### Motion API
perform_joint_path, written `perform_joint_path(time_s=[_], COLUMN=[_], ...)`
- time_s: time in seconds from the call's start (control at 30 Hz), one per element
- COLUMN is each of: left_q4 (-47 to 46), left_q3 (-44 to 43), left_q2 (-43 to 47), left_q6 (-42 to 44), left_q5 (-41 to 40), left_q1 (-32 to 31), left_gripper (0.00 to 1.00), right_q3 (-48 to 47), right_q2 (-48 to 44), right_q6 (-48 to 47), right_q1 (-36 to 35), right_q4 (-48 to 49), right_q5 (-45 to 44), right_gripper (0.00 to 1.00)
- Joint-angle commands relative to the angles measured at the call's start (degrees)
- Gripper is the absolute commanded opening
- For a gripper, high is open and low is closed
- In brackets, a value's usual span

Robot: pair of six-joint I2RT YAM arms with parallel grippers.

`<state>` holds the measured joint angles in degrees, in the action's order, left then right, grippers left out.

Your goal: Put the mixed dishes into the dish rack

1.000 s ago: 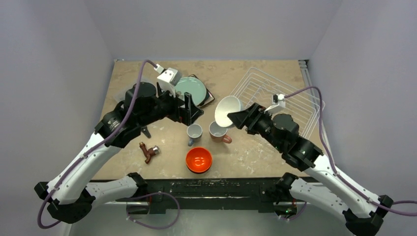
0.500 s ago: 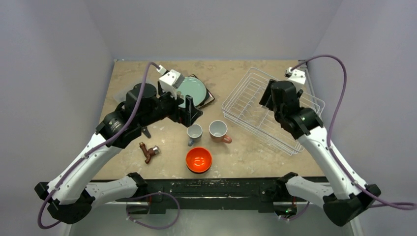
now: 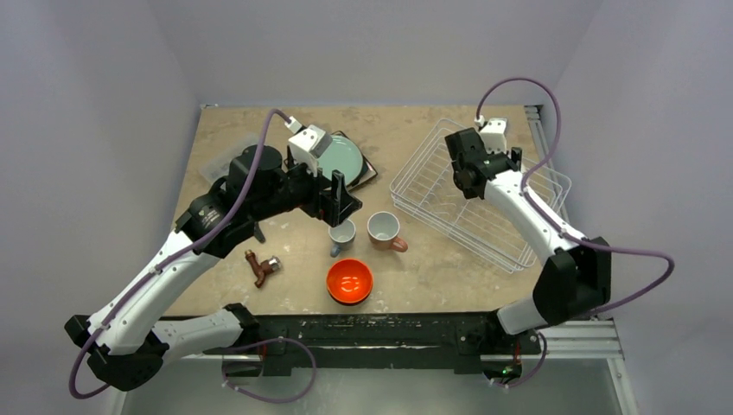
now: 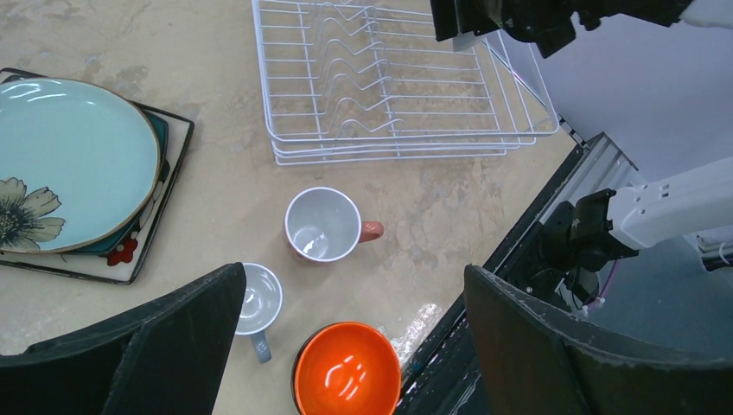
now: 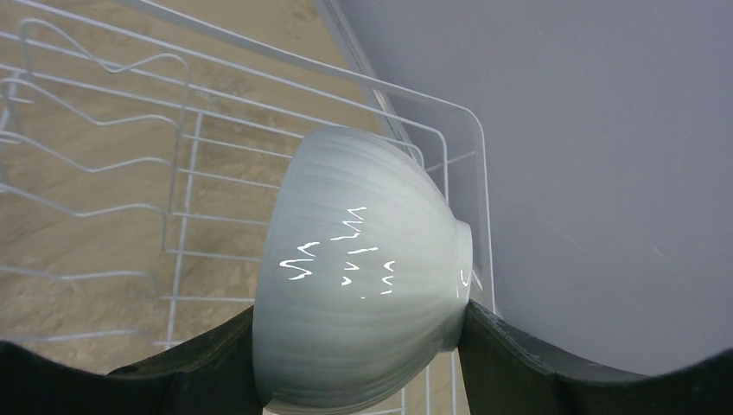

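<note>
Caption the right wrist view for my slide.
Right hand grips a glossy ribbed white bowl over the white wire dish rack.

We locate the dish rack (image 3: 441, 186) on the right of the table (image 3: 406, 130). At rear left, the round plate (image 4: 73, 164) lies on the square plate (image 4: 143, 232). The left mug (image 3: 342, 232) and right mug (image 3: 383, 228) stand side by side at centre. The bowl (image 3: 349, 281) sits before them, with the tap (image 3: 260, 267) to its left. A second bowl (image 5: 363, 285) hangs over a rack corner.
</note>
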<state>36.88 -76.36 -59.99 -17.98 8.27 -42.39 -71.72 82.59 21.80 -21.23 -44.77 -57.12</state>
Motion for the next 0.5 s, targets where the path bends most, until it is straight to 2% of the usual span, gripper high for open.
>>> perform_joint_path(time_s=[0.0, 0.23, 0.47], left_q4=[-2.52, -2.4, -2.39], left_q3=[-0.37, -0.38, -0.33], left_q2=[0.4, 0.36, -1.08], left_q6=[0.0, 0.57, 0.41], left_q5=[0.04, -1.17, -0.64], left_q1=[-0.15, -0.06, -0.1], left_gripper=[0.96, 0.96, 0.96], right_q3=[-3.41, -3.86, -1.57], right_q2=[5.15, 15.19, 18.45], right_q6=[1.19, 7.39, 4.31], right_q1=[2.42, 6.18, 8.33], right_q4=[-0.62, -6.24, -2.04], right_q5=[-8.51, -13.97, -15.26], right_gripper=[0.0, 0.0, 0.0])
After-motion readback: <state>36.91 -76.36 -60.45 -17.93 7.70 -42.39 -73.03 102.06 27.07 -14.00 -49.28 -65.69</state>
